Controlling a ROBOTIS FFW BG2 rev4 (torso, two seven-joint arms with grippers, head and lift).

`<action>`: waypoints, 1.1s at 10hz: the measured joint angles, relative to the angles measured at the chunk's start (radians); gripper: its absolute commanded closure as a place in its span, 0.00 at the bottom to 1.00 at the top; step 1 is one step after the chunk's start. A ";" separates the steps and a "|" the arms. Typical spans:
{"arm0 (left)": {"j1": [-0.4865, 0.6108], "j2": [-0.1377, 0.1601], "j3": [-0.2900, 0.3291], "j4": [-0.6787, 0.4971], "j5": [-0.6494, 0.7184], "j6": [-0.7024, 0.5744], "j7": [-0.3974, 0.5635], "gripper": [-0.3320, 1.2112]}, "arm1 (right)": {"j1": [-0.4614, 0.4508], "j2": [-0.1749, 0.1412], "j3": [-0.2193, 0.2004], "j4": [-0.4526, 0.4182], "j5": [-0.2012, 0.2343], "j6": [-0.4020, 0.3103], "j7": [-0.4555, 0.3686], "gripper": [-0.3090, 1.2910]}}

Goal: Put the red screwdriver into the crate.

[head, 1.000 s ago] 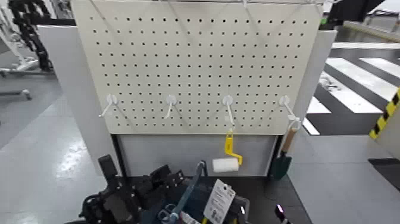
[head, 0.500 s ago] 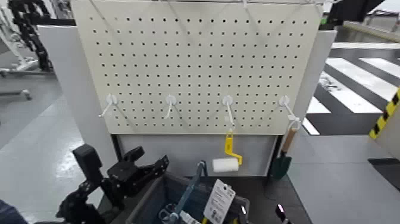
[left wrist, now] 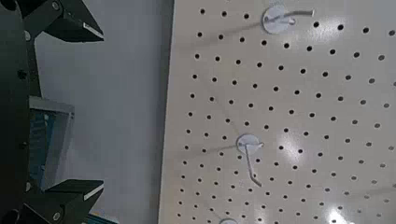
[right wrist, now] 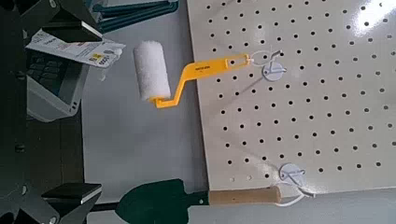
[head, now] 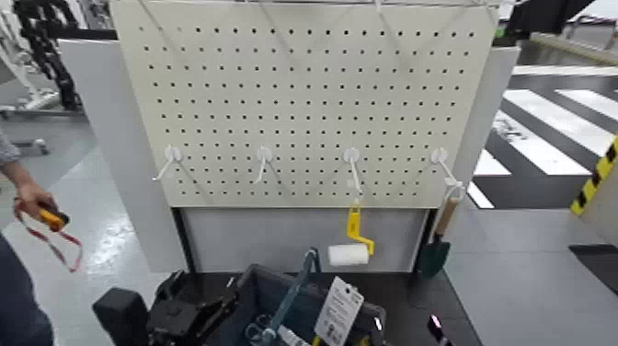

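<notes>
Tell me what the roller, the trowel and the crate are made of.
Roller: fluffy pile, probably synthetic, on a smooth yellow handle, likely plastic.
Trowel: dark green blade, perhaps painted metal; the handle's tan colour suggests bare wood.
Crate: dark grey-blue, probably moulded plastic, judging by its plain, even walls.

Counter: you have a dark flat counter (head: 425, 304) in front of the grey panel (head: 276, 235), under the pegboard (head: 303, 110).
Crate: it stands directly on this counter, upright, with its open top (head: 250, 287) to you.
Pegboard: it carries four white hooks (head: 352, 156) in one row.
Roller: the yellow-handled paint roller (head: 349, 253) hangs from your third hook, counting from left.
Trowel: the green trowel (head: 434, 258) hangs from the fourth.
</notes>
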 measured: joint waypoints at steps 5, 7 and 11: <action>0.126 -0.048 0.005 -0.003 -0.148 -0.115 0.146 0.33 | 0.004 0.000 -0.006 -0.002 0.002 -0.002 0.000 0.29; 0.159 -0.046 0.000 -0.024 -0.159 -0.113 0.186 0.33 | 0.007 0.001 -0.008 -0.002 0.004 -0.003 0.000 0.29; 0.158 -0.029 -0.016 -0.037 -0.166 -0.087 0.179 0.33 | 0.009 0.004 -0.010 -0.007 0.018 -0.007 0.002 0.29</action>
